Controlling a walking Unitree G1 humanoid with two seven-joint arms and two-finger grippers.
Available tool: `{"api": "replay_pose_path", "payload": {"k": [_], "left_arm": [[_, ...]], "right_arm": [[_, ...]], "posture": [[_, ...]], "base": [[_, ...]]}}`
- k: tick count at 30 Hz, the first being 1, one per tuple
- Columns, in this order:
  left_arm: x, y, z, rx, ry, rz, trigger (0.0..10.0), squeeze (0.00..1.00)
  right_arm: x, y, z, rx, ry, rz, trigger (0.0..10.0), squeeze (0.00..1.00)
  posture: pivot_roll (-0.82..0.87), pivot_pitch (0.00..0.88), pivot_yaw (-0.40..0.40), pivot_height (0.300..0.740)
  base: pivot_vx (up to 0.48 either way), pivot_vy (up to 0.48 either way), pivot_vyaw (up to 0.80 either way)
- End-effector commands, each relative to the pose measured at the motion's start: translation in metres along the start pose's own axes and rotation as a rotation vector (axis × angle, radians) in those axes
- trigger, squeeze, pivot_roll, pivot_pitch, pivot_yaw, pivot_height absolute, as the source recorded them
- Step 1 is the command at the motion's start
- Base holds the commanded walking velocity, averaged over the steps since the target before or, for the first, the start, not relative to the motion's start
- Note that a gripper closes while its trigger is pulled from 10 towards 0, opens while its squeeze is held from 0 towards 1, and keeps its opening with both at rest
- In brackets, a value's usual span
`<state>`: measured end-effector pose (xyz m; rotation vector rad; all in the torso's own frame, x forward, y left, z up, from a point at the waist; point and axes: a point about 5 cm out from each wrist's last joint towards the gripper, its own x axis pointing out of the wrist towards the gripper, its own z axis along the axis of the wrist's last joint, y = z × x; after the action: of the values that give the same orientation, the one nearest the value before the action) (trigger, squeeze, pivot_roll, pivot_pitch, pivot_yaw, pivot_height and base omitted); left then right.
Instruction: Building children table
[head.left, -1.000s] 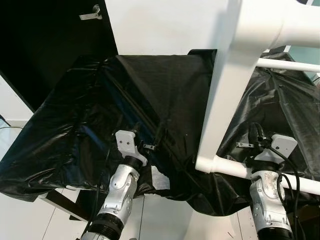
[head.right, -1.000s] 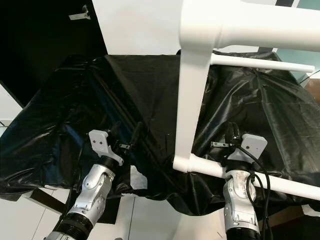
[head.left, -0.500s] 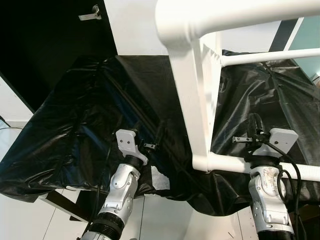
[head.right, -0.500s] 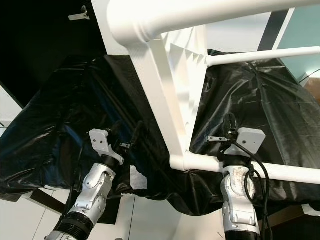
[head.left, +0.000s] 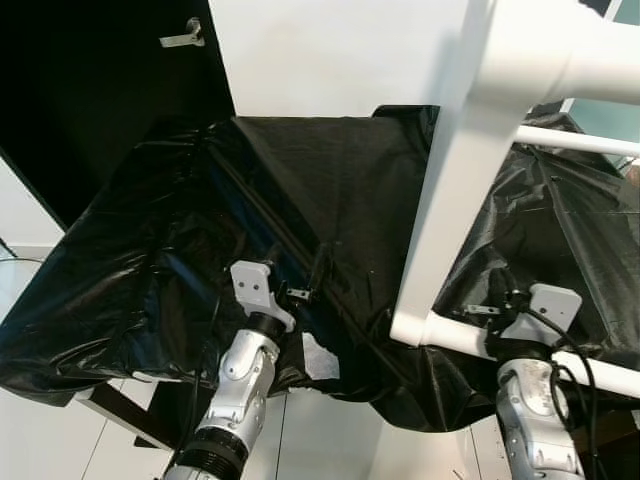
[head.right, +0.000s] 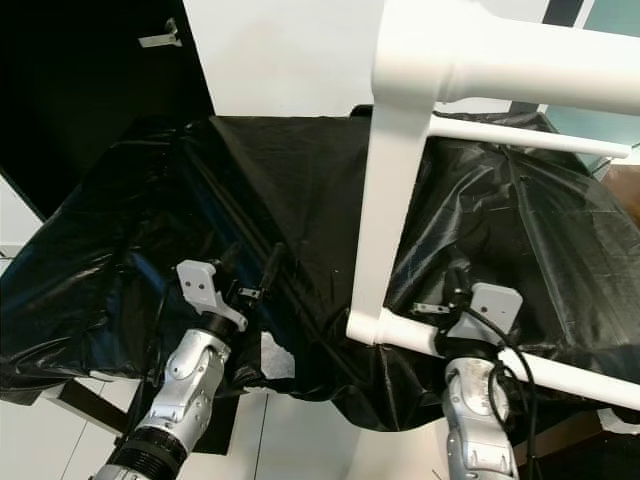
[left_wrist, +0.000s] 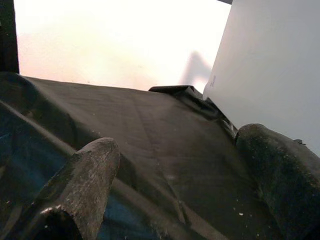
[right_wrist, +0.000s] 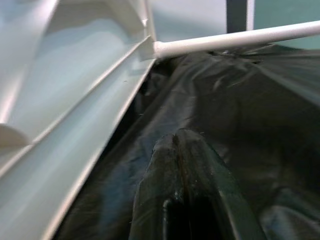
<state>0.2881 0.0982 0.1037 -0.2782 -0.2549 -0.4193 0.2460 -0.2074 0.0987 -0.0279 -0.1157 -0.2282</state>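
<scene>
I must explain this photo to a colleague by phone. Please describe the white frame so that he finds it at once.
Start from the large surface draped in black plastic sheet, before a white wall. Over its right part stands the white frame: a thick post with thin round rods branching off. It is the one bright white, rigid thing against the crinkled black sheet, and the right tool sits beside its lower rod.
</scene>
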Motion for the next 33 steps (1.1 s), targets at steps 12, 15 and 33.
{"api": "replay_pose_path", "payload": {"k": [12, 15, 33], "left_arm": [[-0.002, -0.012, -0.003, 0.008, 0.005, -0.228, 10.0, 0.00], [-0.002, -0.011, -0.003, 0.010, 0.007, -0.227, 10.0, 0.00], [-0.004, -0.010, -0.003, 0.016, 0.015, -0.234, 10.0, 0.00]], "right_arm": [[-0.005, -0.001, -0.021, -0.016, 0.125, -0.013, 10.0, 0.00], [-0.003, 0.001, -0.014, -0.033, 0.092, 0.003, 10.0, 0.00], [0.006, 0.015, 0.028, -0.051, -0.057, 0.062, 10.0, 0.00]], "posture": [[-0.13, 0.003, 0.038, 0.740], [-0.13, 0.006, 0.040, 0.740], [-0.13, 0.013, 0.048, 0.740]], "base": [[0.000, 0.000, 0.00], [0.000, 0.000, 0.00], [0.000, 0.000, 0.00]]}}
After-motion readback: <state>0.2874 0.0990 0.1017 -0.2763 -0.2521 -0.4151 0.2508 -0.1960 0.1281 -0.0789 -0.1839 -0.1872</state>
